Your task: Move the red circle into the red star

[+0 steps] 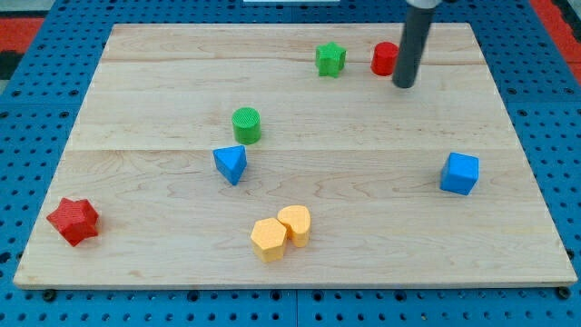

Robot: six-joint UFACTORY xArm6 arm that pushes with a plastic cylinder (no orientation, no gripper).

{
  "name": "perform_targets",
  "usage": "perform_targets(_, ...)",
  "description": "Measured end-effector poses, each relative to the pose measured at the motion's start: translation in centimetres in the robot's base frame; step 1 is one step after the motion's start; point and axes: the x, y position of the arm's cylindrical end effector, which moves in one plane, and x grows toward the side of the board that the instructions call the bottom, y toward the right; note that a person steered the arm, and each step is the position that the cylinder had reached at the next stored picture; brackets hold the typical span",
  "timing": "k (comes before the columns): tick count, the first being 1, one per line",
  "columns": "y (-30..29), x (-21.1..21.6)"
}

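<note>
**A:** Eight blocks on a pale wooden board (163, 263), its planks showing long grain lines, with a blue pegboard surround (27, 136) dotted with holes. What's nearest the view's bottom?

**B:** Two yellow blocks touching: a yellow hexagon (268, 239) and a rounder yellow block (295, 223) just to its upper right. Off at the view's left edge sits the red star (73, 221), faceted and matte.

**A:** And mid-board?

**B:** A blue triangle-like wedge (231, 163) with a green cylinder (246, 124) just above it. Well to the view's right, a blue cube (460, 173) stands alone.

**A:** Farthest back?

**B:** A green star (330, 59), then the red circle (385, 58), a smooth, short red cylinder near the view's top, well apart from the red star. My tip (404, 85) is down just at its right side, the dark rod partly covering its edge; touching or not, I cannot tell.

**A:** Jaws?

**B:** There are none, only a plain rod.
</note>
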Motion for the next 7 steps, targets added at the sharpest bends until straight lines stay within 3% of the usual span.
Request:
perform_targets(1, 1.5, -3.6)
perform_targets(2, -4.2, -3.6)
perform_targets(3, -5.8, -6.9)
perform_targets(5, -9.7, -3.3)
perform_targets(7, -5.3, -0.7)
